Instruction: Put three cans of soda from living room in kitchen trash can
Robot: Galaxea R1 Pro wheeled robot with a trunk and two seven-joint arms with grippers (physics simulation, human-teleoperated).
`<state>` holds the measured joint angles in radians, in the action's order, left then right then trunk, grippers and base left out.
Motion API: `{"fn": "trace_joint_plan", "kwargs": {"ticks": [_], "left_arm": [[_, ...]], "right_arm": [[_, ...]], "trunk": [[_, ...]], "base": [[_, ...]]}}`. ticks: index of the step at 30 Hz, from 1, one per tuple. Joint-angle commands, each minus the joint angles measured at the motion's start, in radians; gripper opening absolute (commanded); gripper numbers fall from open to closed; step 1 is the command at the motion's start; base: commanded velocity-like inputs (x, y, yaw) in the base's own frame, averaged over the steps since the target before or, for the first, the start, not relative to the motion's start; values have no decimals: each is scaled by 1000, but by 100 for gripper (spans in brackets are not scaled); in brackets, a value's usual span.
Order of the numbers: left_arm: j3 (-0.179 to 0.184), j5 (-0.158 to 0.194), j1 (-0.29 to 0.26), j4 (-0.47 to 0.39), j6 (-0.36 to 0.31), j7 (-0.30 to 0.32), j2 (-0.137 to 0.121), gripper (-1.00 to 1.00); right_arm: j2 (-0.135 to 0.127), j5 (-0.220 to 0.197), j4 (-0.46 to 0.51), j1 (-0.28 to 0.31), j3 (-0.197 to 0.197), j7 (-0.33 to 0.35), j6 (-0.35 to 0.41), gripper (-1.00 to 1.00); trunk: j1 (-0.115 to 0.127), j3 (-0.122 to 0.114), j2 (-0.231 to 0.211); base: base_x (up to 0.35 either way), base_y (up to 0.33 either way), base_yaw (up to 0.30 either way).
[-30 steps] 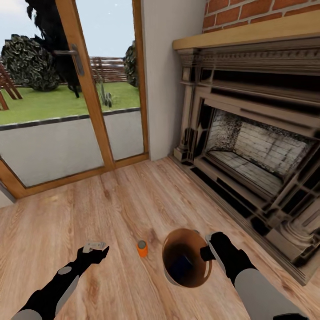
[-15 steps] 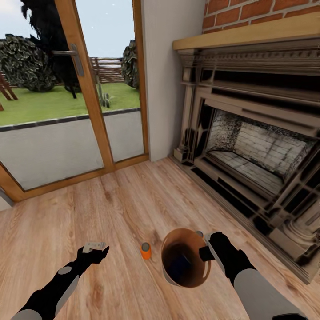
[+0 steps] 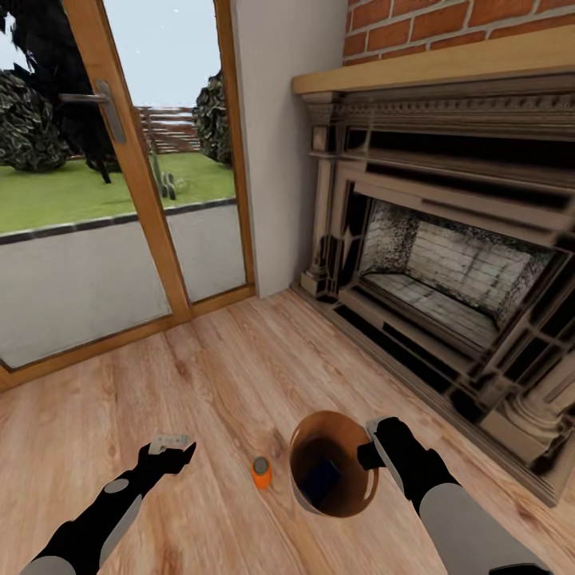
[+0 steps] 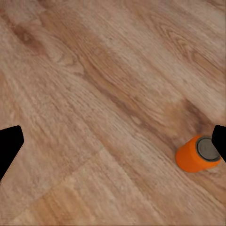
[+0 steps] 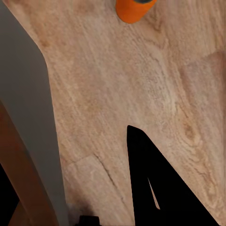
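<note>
Where the floor (image 3: 224, 383) shows bare, an upright orange can (image 3: 260, 472), grey-topped.

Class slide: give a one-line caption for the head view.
Right gripper holds the trash can by its rim beside an upright soda can near the fireplace.

Head cam: high, looking forward and down over both arms. It takes in the wood floor (image 3: 224, 375), glass door (image 3: 104, 200) far left, fireplace (image 3: 447, 263) right, with the can (image 3: 260, 472) and bin (image 3: 333, 463) near, low in the view.

Left wrist cam: close above the floor (image 4: 94, 94), looking almost straight down, with the can (image 4: 198, 154) standing at the edge of view.

Right wrist cam: very close, pointing down along the bin wall (image 5: 28, 122) onto the floor (image 5: 132, 84), with another can (image 5: 134, 8) at the frame edge.

Overlap: head and left wrist views share the same can and the floor patch just left of the bin. Head and right wrist views also share the bin.
</note>
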<state>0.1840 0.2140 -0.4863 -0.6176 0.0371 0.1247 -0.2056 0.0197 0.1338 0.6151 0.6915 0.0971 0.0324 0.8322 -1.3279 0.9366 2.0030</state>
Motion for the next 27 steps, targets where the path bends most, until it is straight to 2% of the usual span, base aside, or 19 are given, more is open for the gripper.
{"fn": "trace_joint_plan", "kwargs": {"ticks": [1, 12, 27], "left_arm": [[0, 0, 0, 0, 0, -1, 0, 100], [0, 0, 0, 0, 2, -1, 0, 100], [0, -1, 0, 1, -11, -4, 0, 100]], "right_arm": [[0, -20, 0, 0, 0, 3, -1, -100], [0, -17, 0, 0, -1, 3, -1, -100], [0, -20, 0, 0, 0, 3, -1, -100]], "trunk": [[0, 0, 0], [0, -1, 0], [58, -48, -105]], "base": [[150, 24, -35], [36, 6, -8], [0, 0, 0]]}}
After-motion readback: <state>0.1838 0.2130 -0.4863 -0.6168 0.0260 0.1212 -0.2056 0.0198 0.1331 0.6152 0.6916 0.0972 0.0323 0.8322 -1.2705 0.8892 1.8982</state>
